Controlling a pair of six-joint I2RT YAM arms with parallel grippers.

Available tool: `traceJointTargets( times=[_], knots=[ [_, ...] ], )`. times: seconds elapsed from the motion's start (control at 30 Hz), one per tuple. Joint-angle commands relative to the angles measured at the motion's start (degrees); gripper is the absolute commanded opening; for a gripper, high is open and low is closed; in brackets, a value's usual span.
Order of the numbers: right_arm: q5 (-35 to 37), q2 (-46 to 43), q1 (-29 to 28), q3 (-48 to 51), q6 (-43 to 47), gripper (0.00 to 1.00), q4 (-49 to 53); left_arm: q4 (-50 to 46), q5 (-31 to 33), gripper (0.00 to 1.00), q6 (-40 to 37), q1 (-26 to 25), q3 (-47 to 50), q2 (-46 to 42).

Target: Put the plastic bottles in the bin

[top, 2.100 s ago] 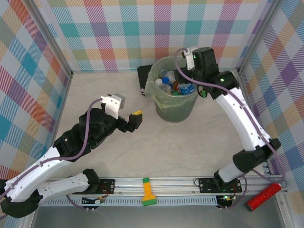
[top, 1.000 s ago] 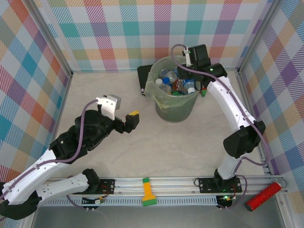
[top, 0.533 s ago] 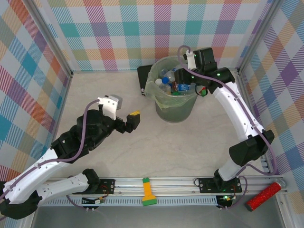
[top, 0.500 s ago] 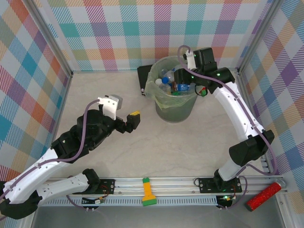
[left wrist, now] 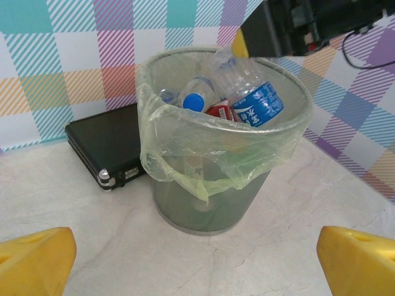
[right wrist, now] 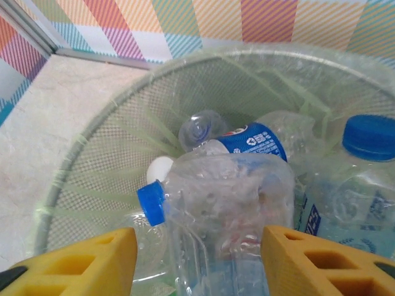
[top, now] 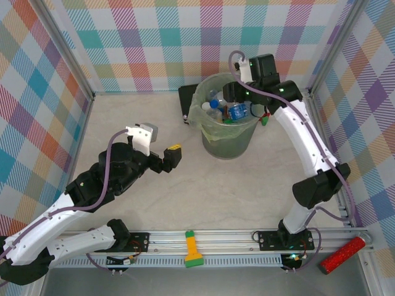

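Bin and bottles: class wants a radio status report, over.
Left fingers open, empty, short of the round grey-green lined bin. Right fingers straddling a clear crumpled blue-capped plastic bottle at the bin's mouth, grip unclear. Flat black case beside bin, no obstruction.

Light: bright, even, diffuse, from overhead.
Shadows: faint and soft around the bin [top: 227, 143].
Glare: mild sheen on the bottles [right wrist: 228, 203].
Focus: overhead view sharp; lower corners of both wrist views blurred.
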State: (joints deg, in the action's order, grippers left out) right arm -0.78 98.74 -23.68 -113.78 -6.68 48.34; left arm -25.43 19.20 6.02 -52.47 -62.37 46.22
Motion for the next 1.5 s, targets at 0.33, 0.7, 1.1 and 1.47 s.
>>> traceJointTargets(
  times=[0.33,0.7,1.1,1.47],
  knots=[
    [-4.75,5.08,-1.67,0.52,-0.57,0.54,2.11,0.17,1.29,0.99,0.21,-0.09,0.74,-1.39],
    [13.17,0.69,1.43,3.96,-0.25,0.57,3.15,0.37,0.91,1.0,0.48,-0.09,0.83,-1.66],
    [9.31,-0.32,2.07,4.23,-1.56,0.57,2.23,-0.21,1.17,1.0,0.66,-0.09,1.01,-2.44],
    [2.75,1.41,1.62,0.41,-1.41,0.66,3.62,0.05,0.92,1.0,0.66,-0.1,0.67,-1.62]
  ],
)
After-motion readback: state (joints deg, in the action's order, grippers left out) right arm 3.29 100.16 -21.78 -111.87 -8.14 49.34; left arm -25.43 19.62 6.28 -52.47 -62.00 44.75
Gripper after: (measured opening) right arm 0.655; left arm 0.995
